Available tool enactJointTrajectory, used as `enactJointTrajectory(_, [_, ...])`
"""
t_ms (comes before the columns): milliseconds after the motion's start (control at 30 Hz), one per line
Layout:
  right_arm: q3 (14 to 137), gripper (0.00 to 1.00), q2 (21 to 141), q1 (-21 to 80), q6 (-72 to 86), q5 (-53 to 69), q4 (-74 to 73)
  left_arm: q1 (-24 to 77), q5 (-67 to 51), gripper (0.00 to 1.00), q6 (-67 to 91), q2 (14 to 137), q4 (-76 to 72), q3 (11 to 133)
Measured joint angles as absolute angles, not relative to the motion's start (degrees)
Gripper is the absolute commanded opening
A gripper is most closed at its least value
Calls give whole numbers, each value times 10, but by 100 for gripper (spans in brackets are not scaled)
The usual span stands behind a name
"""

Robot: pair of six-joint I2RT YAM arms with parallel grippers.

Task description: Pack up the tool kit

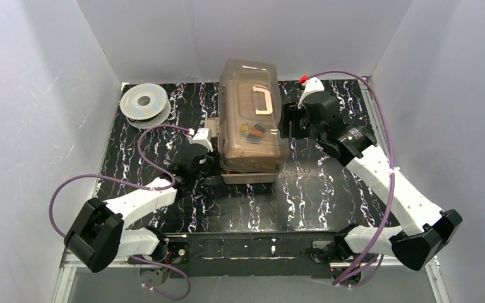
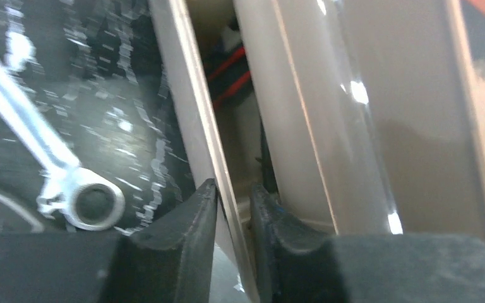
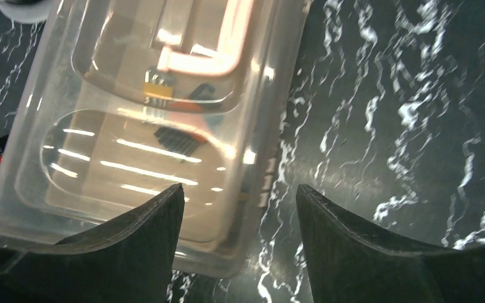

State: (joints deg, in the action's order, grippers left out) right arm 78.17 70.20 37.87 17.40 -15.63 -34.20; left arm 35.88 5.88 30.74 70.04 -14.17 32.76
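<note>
The tool kit (image 1: 252, 120) stands at the middle of the counter (image 1: 328, 189) towards its far edge, smoky lid still ajar and pinkish handle on top. The left jaws sit at the kit's near-left corner, slightly parted astride a thin beige edge, with a sliver of gap on one side. The right jaws are spread wide at the kit's right side, one finger (image 3: 132, 240) over the lid, the other over bare counter. A wrench (image 2: 63, 180) lies left of the kit; a grey wire spool (image 1: 144, 103) occupies the far-left corner.
</note>
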Motion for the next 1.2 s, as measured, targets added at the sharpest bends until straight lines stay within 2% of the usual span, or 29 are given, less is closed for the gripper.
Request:
enactJointTrajectory(100, [760,76,697,364,194,-115,-347,389,17,50,308,688,-116,338])
enactJointTrajectory(167, [753,77,692,355,202,-91,-346,401,-1,56,309,671,-88,347])
enactJointTrajectory(433, [748,82,685,326,222,-28,-342,399,75,65,361,550,94,396])
enactJointTrajectory(567, [745,82,688,318,224,-12,-340,376,110,82,385,502,155,409])
enactJointTrajectory(700, [745,82,697,307,223,10,-339,315,96,88,398,484,172,409])
enactJointTrajectory(800, [748,81,712,297,221,21,-339,272,62,79,411,504,164,408])
enactJointTrajectory(1000, [753,80,728,273,220,46,-331,186,-30,51,452,563,83,375])
enactJointTrajectory(1067, [753,80,728,266,221,50,-323,155,-56,37,470,601,47,364])
enactJointTrajectory(1167, [753,80,730,257,221,57,-312,121,-87,4,494,676,-4,360])
enactJointTrajectory(1200, [753,80,732,254,221,62,-308,111,-98,0,501,706,-24,360])
